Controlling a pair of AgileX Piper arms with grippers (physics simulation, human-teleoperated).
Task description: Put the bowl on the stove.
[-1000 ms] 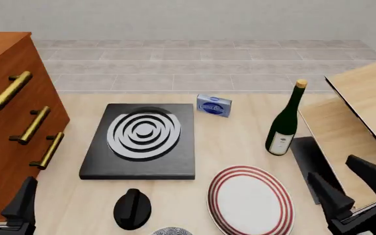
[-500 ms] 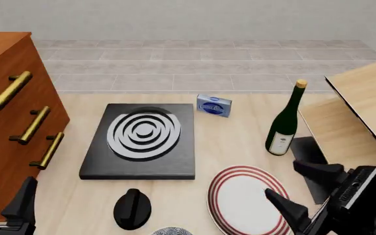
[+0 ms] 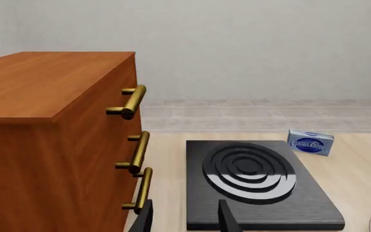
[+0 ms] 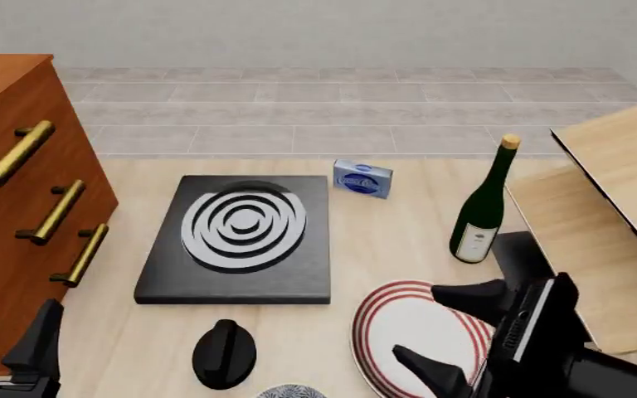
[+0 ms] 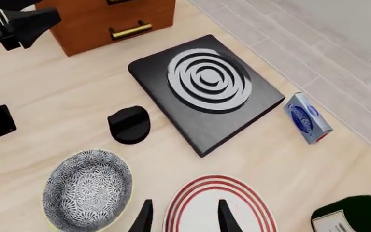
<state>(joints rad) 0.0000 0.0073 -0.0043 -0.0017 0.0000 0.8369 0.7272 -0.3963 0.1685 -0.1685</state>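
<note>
bowl [image 5: 87, 189]: on the counter [image 4: 396, 240] at its near edge, only a sliver of rim visible in the front view [image 4: 292, 391]; sits between the knob and the plate, not touching either; nothing holds it.
stove [image 4: 241, 236]: flat on the counter, left of centre, burner rings bare; the back edge is near the carton, the left edge close to the drawer unit.
right gripper [image 4: 451, 332]: above the plate's right side, fingers [image 4: 468, 294] spread apart, nothing between them; bowl is off to its left.
left gripper [image 3: 184, 220]: low at the near-left corner, beside the drawer unit; fingers [image 3: 227, 217] parted, empty.
knob [image 4: 225, 352]: black, round, in front of the stove's near edge, just left of the bowl.
plate [image 4: 413, 340]: red-ringed, right of the bowl, partly under the right gripper.
drawer unit [image 4: 14, 207]: walls off the left side; brass handles stick out toward the stove.
bottle [image 4: 483, 207]: upright, right of the stove, behind the plate.
carton [image 4: 363, 179]: blue, at the stove's far right corner.
open room: bare counter strip between stove and bottle; a gap between knob and plate leads from the bowl to the stove's near edge.
right edge: raised wooden board [image 4: 606, 224] overhangs the counter.
</note>
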